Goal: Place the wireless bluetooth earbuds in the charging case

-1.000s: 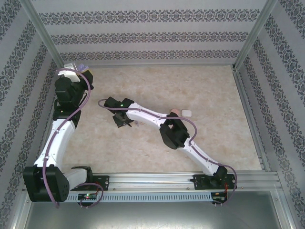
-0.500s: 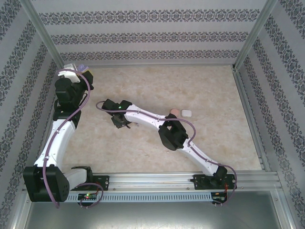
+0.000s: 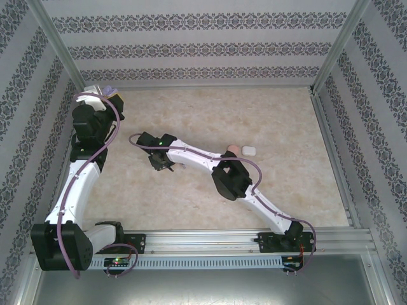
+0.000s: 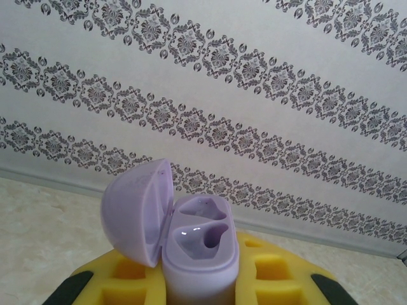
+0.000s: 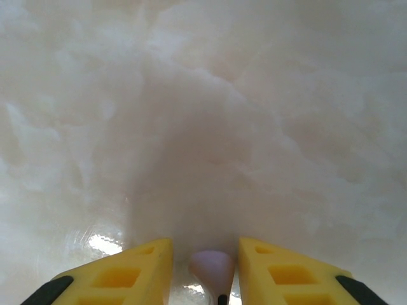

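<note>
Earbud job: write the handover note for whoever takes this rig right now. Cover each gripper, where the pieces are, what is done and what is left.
Left gripper: shut on the purple charging case, lid open, held up at the far left corner. Both sockets look empty.
Right gripper: down at the table, jaws apart on either side of a pale purple earbud; no firm grip yet.
A pinkish case and a white case lie side by side just beyond the right arm.
Done: purple case open and held ready.
Left: grip that earbud, seat it in the case, then do the rest.
</note>
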